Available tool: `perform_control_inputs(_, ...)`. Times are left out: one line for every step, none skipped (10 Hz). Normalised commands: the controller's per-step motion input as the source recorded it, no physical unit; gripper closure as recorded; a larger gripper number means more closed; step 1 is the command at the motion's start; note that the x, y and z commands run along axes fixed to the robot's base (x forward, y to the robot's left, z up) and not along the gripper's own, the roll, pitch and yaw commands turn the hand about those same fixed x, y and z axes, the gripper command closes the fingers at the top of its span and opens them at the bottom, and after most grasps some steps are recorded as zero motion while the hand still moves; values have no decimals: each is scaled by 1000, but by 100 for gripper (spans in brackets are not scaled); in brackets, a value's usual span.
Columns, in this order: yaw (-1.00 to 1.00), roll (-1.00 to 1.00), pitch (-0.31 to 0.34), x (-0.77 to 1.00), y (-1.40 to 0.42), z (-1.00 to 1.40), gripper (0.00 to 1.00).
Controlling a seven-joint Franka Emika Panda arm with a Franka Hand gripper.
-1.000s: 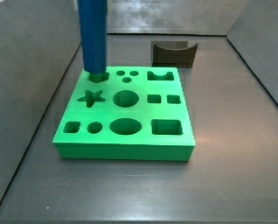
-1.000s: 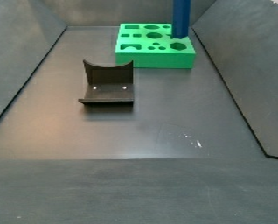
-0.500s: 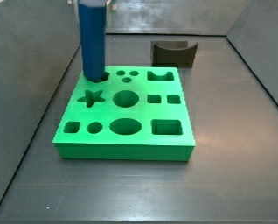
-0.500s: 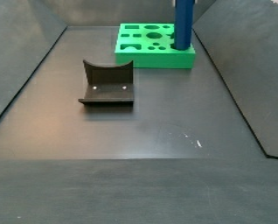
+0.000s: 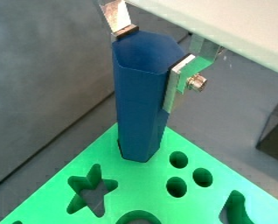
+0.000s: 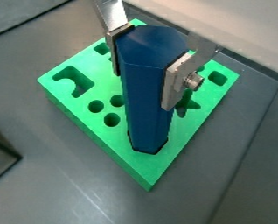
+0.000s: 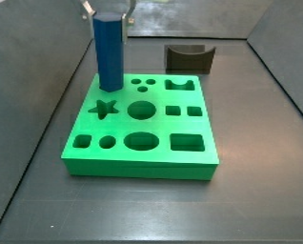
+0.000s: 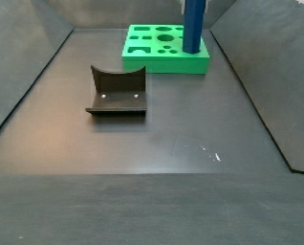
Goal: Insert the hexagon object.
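A dark grey desk (image 8: 155,191) with raised dark walls fills both side views.

In a side view, the green board (image 7: 144,129) lies mid-desk, cut with shaped holes, among them a star. The hexagon object (image 7: 110,54), a tall blue peg, stands upright with its lower end at the board's far left corner; whether it sits in a hole or merely on top is hard to judge here. The gripper (image 7: 107,10) shows only as silver tips at the peg's top. A dark grey block (image 7: 190,58) with a curved notch rests behind the board, apart from it.

In the opposite side view, the board (image 8: 165,49) sits at the far end, the peg (image 8: 192,27) rising from its right edge, and the notched block (image 8: 117,91) lies well apart, nearer the camera.

In both wrist views, the fingers (image 5: 183,73) (image 6: 177,74) pinch the peg (image 5: 144,96) (image 6: 149,87) near its top, one plate on each side, its foot at a corner of the board (image 5: 94,188) (image 6: 77,94).
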Motion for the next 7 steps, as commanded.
perform_control_inputs(-57, 71, -343, -283, -94, -186, 100)
perform_control_inputs(0, 164, -296, -289, -206, -231, 100)
perform_control_inputs(29, 340, -196, -111, -271, -260, 100)
perform_control_inputs(94, 300, -187, -49, -229, -334, 100)
perform_control_inputs(94, 316, -91, 0, -277, -223, 100)
perform_control_inputs(143, 424, 0, 131, -409, -126, 100)
perform_control_inputs(86, 234, 11, 246, -197, -320, 100)
